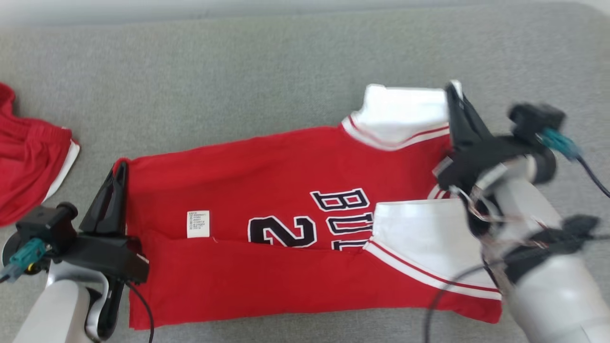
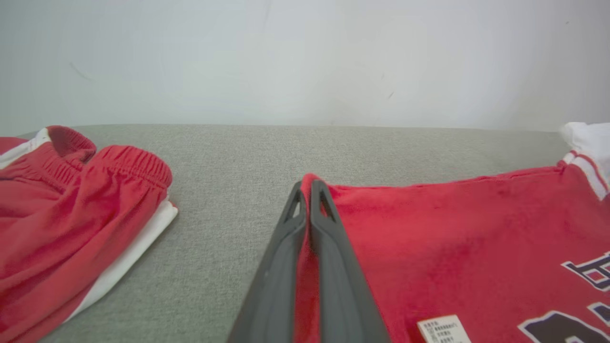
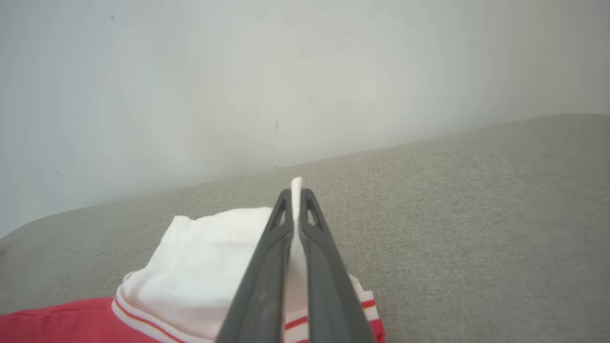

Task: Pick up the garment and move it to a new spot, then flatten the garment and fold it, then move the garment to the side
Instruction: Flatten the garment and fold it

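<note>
A red basketball jersey [image 1: 286,190] with white sleeves, dark lettering and a white care label lies spread on the grey surface [image 1: 238,71], its near edge folded over the middle. My left gripper [image 1: 119,169] is shut on the jersey's far left corner; the left wrist view shows red cloth [image 2: 429,238] pinched between the fingers [image 2: 329,247]. My right gripper [image 1: 455,95] is shut on the white sleeve [image 1: 405,112] at the jersey's far right corner; the right wrist view shows white cloth [image 3: 200,257] between that gripper's fingers [image 3: 267,267] and poking past the tips.
Red shorts [image 1: 24,162] with white trim lie bunched at the left edge, also in the left wrist view [image 2: 71,214]. A pale wall [image 2: 305,57] rises behind the grey surface. Bare grey cloth stretches beyond the jersey.
</note>
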